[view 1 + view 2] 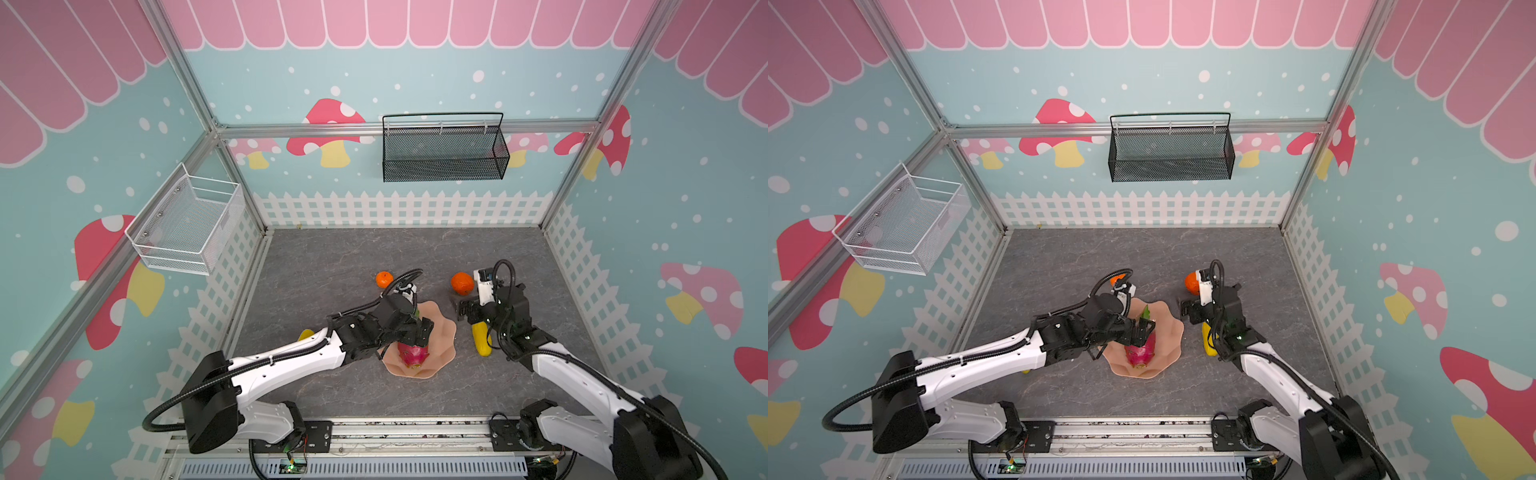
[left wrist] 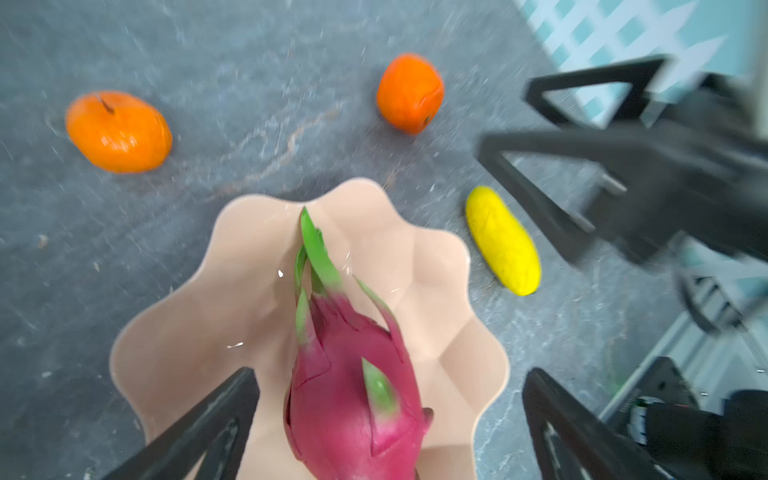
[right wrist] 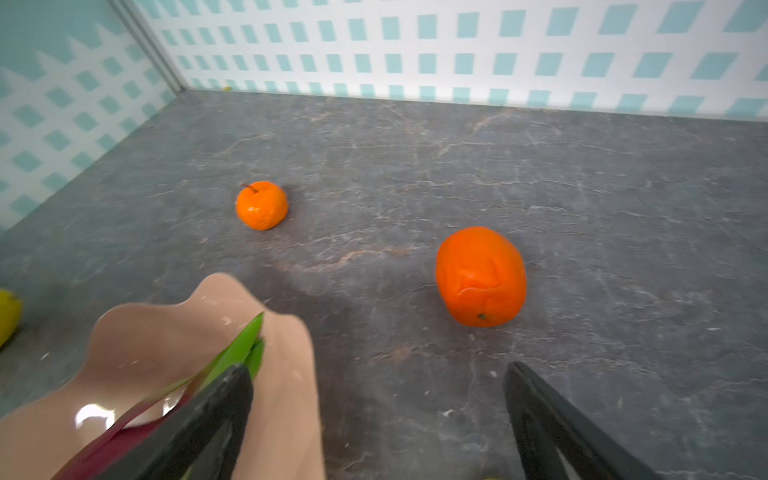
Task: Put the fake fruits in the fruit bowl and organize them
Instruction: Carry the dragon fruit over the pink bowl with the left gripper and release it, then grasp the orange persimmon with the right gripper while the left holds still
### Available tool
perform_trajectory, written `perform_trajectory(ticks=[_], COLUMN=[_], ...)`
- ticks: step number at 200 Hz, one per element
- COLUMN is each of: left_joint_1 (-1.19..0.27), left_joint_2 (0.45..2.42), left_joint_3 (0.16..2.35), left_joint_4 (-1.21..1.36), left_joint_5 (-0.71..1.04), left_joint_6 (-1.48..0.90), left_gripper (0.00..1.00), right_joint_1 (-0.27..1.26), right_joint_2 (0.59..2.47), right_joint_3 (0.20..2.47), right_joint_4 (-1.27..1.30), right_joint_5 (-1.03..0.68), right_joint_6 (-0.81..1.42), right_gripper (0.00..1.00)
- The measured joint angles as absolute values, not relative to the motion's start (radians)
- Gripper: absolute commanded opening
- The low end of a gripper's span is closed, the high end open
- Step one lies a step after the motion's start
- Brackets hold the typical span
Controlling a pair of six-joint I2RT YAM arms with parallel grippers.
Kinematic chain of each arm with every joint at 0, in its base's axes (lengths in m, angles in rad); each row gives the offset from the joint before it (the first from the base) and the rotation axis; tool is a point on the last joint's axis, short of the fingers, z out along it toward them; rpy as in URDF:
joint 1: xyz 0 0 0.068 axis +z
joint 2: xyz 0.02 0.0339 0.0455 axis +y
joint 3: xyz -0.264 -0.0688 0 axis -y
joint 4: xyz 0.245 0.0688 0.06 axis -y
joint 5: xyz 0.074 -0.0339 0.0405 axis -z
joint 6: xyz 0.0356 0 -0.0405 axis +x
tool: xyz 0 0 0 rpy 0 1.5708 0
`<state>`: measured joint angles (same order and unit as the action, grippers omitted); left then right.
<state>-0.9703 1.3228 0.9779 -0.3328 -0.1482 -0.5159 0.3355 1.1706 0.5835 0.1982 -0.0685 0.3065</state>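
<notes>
The left tool [image 2: 390, 371] hangs over the bowl [image 1: 442, 332] with its jaws spread wide, one on each side of the dragon fruit [image 2: 353, 395] and clear of it. The dragon fruit lies in the bowl. In both top views its green tips point to 12 o'clock and its body lies toward the 6 o'clock rim. The right tool [image 3: 379, 368] is also spread wide and grips nothing. It is at 2 o'clock from the bowl, just beside the rim.

On the grey surface [image 1: 332, 257], an orange with a stalk [image 1: 384, 279] rests at 11 o'clock from the bowl. The other orange [image 1: 462, 283] is at 1 o'clock, near the right tool. A yellow fruit [image 1: 482, 343] lies at 3 o'clock, partly under the right arm. A second yellow fruit [image 1: 306, 334] peeks out at 9 o'clock from behind the left arm.
</notes>
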Motion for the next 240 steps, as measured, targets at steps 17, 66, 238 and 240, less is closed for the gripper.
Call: perform_trajectory(ticks=[17, 66, 238, 240], left_joint_1=[-0.970, -0.965, -0.890, -0.890], left_joint_2=[1.266, 1.139, 1.031, 1.030], left_joint_3=[0.960, 0.861, 0.777, 0.776], left_joint_4=[-0.332, -0.352, -0.370, -0.370], left_joint_5=[-0.145, -0.146, -0.138, -0.138], left_joint_6=[-0.498, -0.473, -0.459, -0.459], left_gripper=[0.99, 0.99, 0.99, 0.99], right_joint_1=[0.291, 0.275, 0.263, 0.263], right_joint_2=[1.291, 1.456, 1.592, 1.586], right_joint_3=[0.672, 0.704, 0.806, 0.808], right_joint_4=[0.165, 0.150, 0.174, 0.167], right_joint_5=[-0.061, -0.057, -0.122, -0.127], right_joint_6=[0.303, 0.282, 0.180, 0.179], right_gripper=[0.98, 0.97, 0.52, 0.52])
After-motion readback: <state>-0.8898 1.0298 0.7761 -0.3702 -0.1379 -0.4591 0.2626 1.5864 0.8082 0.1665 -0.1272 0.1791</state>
